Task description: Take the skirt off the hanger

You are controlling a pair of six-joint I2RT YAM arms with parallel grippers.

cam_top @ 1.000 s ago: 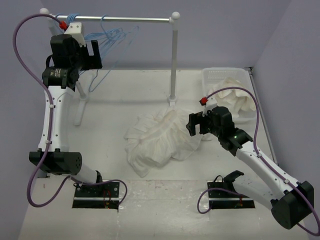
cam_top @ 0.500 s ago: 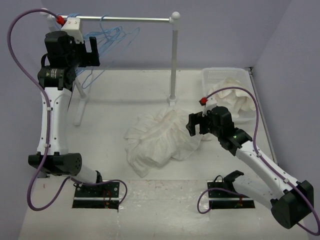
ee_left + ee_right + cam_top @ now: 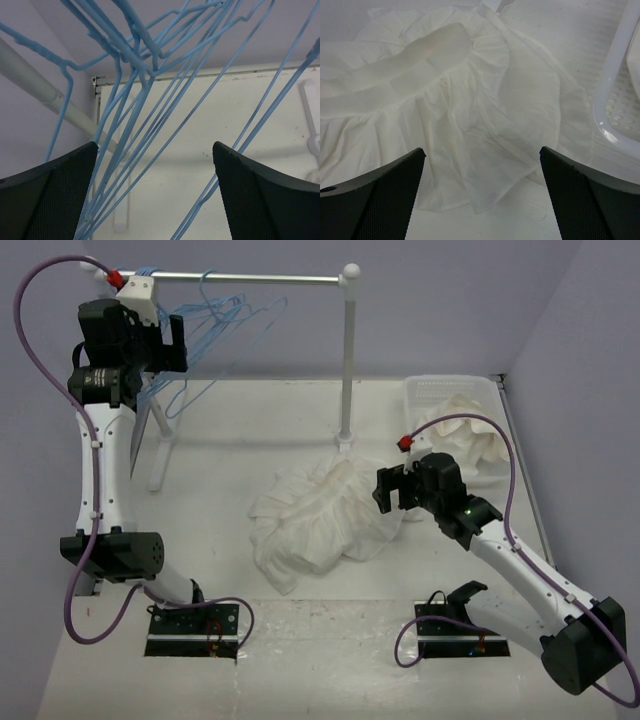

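Tabletop (image 3: 230, 440) of scuffed white, boxed in by pale lavender walls, with a grey rail (image 3: 250, 279) on white posts across the back. Left arm standing tall and near upright, left end effector (image 3: 178, 344) spread wide at the rail's left end, gripping nothing, amid a bunch of thin light-blue wire hangers (image 3: 222, 315). Right arm stretched low, right end effector (image 3: 392, 490) likewise fully parted and empty, just over the skirt (image 3: 320, 520) — a soft, gathered white heap lying mid-tabletop, off any hanger. Creamier cloth (image 3: 470, 440) in a white perforated basket (image 3: 430, 390) at right.
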